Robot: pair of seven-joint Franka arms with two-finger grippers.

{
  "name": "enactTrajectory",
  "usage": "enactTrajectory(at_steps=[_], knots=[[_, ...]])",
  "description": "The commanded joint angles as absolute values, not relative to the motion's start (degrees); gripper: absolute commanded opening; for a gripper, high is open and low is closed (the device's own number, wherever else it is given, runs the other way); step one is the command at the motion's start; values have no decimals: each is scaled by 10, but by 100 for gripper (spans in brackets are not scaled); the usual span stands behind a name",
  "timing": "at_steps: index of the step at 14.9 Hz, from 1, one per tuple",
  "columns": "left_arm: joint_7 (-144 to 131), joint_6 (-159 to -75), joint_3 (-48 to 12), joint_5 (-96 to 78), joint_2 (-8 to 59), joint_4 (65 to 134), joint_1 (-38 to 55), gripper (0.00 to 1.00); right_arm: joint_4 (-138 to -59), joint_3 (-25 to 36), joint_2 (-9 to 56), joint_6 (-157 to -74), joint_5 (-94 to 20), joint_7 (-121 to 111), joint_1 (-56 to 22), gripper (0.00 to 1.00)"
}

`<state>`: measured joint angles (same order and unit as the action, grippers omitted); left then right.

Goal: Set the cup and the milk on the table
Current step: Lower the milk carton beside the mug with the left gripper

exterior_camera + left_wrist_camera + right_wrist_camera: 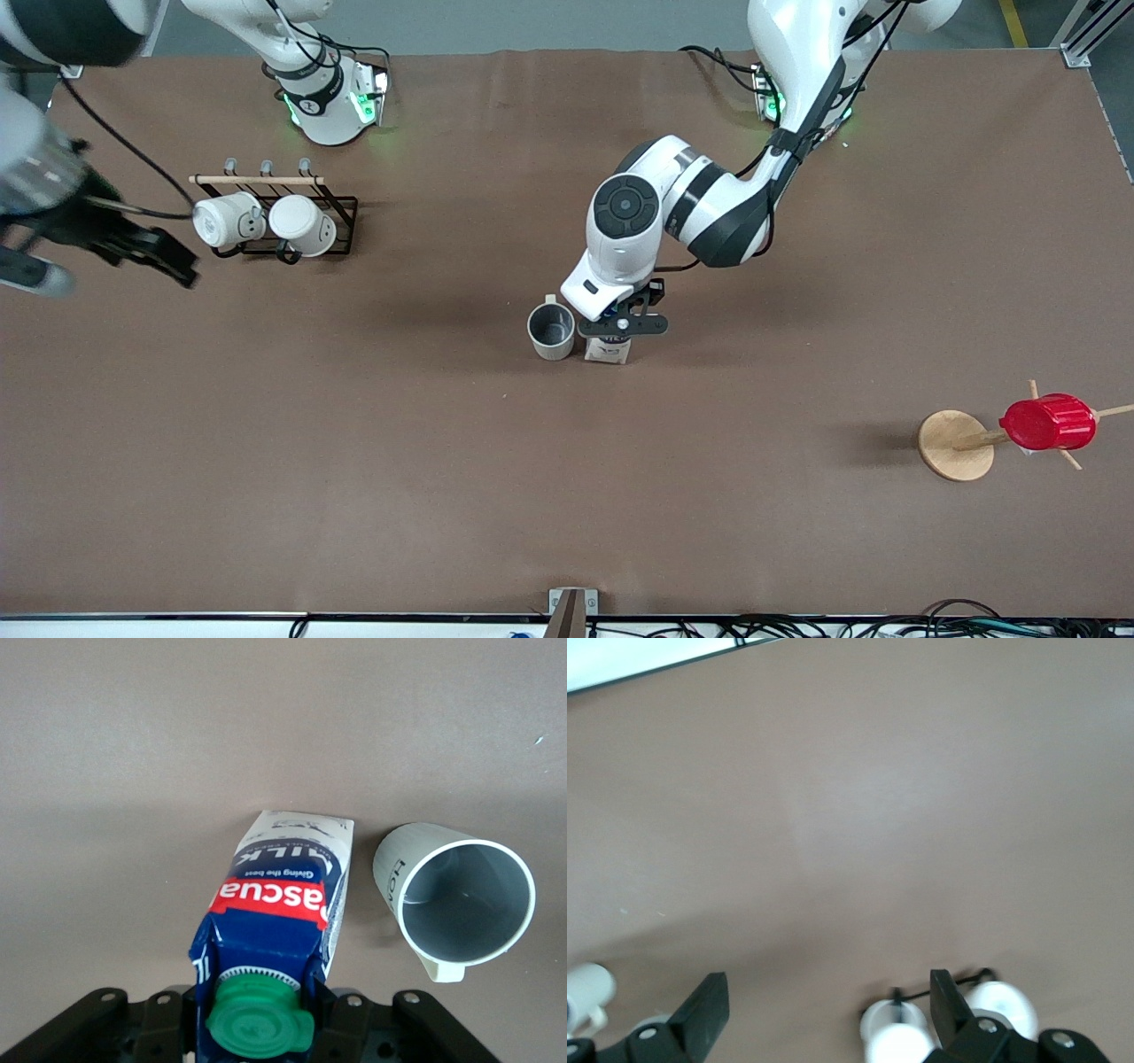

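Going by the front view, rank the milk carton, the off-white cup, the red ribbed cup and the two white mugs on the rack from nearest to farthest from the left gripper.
1. Milk carton: between the left gripper's fingers, standing on the table.
2. Off-white cup: beside the carton, toward the right arm's end.
3. Two white mugs: on the rack near the right arm's base.
4. Red ribbed cup: on the wooden stand at the left arm's end.

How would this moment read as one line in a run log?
left pincer: shut on milk | cup: on table, beside milk | right pincer: open, near mug rack

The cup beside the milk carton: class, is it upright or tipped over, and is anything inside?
Upright and empty: the cup stands on the table, mouth up, its grey inside bare in the left wrist view.
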<state>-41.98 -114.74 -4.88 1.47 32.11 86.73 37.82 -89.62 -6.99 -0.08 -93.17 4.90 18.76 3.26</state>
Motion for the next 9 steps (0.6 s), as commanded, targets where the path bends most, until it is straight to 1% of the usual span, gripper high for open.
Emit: enactTrajectory(at_steps=[1,4,6,9], knots=[[-430,-1134,-45,23,327,850,383,3,-882,-33,-22,-892,46,110,34,100],[-430,-1102,-46,18,329,849,384,6,-868,3,-25,-866,41,51,34,100],[-431,-1097,-47,18,332,846,385,6,-870,17,-31,-850,0,24,35,100],[-437,-1091,-47,16,347,828,394,6,-869,27,-27,-854,-6,11,25,100]])
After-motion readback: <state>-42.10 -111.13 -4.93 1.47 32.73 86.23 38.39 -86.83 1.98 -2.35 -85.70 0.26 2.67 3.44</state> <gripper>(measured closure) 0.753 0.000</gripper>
